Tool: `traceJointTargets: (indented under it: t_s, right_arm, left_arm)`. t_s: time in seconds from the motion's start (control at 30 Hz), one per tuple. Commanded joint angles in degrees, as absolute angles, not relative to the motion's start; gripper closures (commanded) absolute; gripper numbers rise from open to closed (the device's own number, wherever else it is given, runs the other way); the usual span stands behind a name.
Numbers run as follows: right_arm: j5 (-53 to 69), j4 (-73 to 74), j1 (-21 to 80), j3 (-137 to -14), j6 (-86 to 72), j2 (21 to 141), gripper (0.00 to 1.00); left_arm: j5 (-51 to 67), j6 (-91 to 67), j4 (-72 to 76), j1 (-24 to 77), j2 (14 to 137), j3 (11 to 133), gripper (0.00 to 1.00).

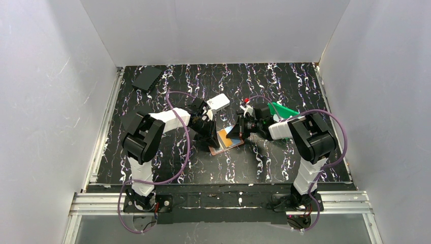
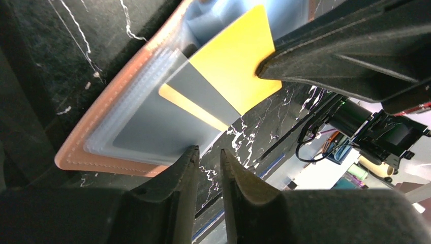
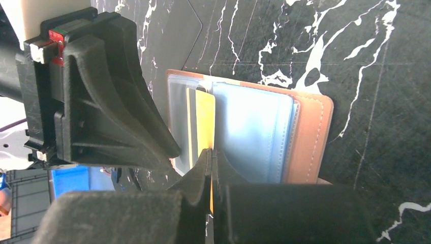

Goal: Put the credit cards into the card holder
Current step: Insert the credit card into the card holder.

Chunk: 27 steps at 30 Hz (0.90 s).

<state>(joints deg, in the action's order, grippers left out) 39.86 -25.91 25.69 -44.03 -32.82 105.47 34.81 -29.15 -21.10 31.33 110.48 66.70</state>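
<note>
Card holder (image 1: 227, 138) open mid-table between your arms | right claw (image 3: 211, 152) pinches yellow card's (image 3: 205, 119) end, card partly in sleeve | left claw (image 2: 207, 153) barely parted, empty, at holder's edge | push left, into the sleeve.

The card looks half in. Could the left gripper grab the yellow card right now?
Probably not: the right gripper is shut on the free end of the yellow card, and the rest sits in the wallet sleeve.

Black white-veined table (image 1: 284, 81), white rounded box (image 1: 219, 101), green bin (image 1: 282, 110), dark flat slab (image 1: 147, 78) far-left.
</note>
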Motion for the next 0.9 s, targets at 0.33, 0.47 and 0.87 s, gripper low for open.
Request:
traceJointTargets:
  t_s: [0.33,0.47,0.87]
  right_arm:
    - [37.5,-27.5,26.5,-42.6,-35.7,106.7,0.99]
    - [36.6,-28.0,26.5,-41.9,-36.8,106.3,0.99]
    - [33.3,-30.8,30.6,-41.9,-40.2,106.2,0.99]
  left_arm:
    - [28.4,-30.0,-24.2,24.9,98.1,60.4,0.66]
    - [29.3,-29.6,-23.4,24.5,102.4,60.4,0.83]
    - [30.5,-29.9,-19.4,26.3,110.1,61.0,0.95]
